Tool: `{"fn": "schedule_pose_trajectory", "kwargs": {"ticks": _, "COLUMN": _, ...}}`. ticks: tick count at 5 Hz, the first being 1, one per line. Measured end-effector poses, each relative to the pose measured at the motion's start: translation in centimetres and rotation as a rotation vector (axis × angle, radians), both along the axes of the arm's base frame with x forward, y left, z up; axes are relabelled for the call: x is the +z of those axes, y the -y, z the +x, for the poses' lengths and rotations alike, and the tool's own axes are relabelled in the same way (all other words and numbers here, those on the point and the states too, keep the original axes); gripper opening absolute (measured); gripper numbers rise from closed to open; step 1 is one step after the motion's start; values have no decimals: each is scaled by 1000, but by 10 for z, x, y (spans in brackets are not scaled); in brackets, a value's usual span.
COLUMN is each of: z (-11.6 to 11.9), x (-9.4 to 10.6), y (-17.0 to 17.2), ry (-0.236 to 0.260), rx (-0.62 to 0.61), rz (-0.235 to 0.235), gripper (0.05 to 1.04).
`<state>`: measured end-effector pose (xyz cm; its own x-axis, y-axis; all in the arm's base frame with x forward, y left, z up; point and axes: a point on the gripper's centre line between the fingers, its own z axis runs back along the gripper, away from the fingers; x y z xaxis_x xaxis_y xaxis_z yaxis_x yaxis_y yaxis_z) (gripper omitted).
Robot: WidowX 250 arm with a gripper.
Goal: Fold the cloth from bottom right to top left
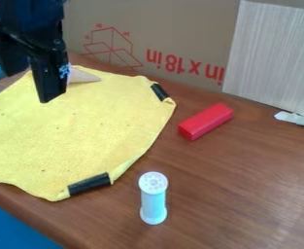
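- The black tool (27, 88) hangs at about 10 o'clock in the view, pointing down above the cloth's upper part. Its two fingers stand apart, with a gap between them and nothing held; exactly how wide they are spread, I cannot tell.
- The yellow cloth (70, 131) lies spread out and unfolded on the brown worktop (225, 194), reaching from about 8 round to 11 o'clock, with its left side running out of view.
- On the cloth's rim are two black strips, one (159, 92) at its 2 o'clock, one (89, 184) between its 5 and 6.
- A beige pointed piece (83, 76) shows at the cloth's 12 o'clock, just beside the tool.
- A red block (206, 121) lies near 3 o'clock, close to the middle, apart from the cloth.
- A pale blue tube with white ends (153, 198) stands upright at 6 o'clock.
- Cardboard with red print (180, 29) rises behind at 12, a pale striped panel (277, 53) at 2.
- A whitish piece (296, 118) lies at 3 o'clock, by the panel's foot.
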<state>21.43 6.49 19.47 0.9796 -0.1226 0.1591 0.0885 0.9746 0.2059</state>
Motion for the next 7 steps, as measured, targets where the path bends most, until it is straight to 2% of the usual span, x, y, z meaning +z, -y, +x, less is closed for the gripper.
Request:
{"fn": "schedule_pose_trajectory", "kwargs": {"ticks": 1, "z": -1, "x": -4, "y": 0, "ry": -18, "rx": 0, "rz": -3, "gripper": 1000}}
{"fn": "schedule_pose_trajectory", "kwargs": {"ticks": 3, "z": -1, "x": -6, "y": 1, "ry": -16, "rx": -7, "rz": -2, "gripper": 1000}}
{"fn": "schedule_pose_trajectory", "kwargs": {"ticks": 4, "z": 7, "x": -36, "y": 11, "ry": -16, "rx": -143, "rz": 4, "gripper": 1000}}
{"fn": "schedule_pose_trajectory", "kwargs": {"ticks": 7, "z": 8, "x": -81, "y": 28, "ry": 6, "rx": -331, "rz": 2, "gripper": 1000}}
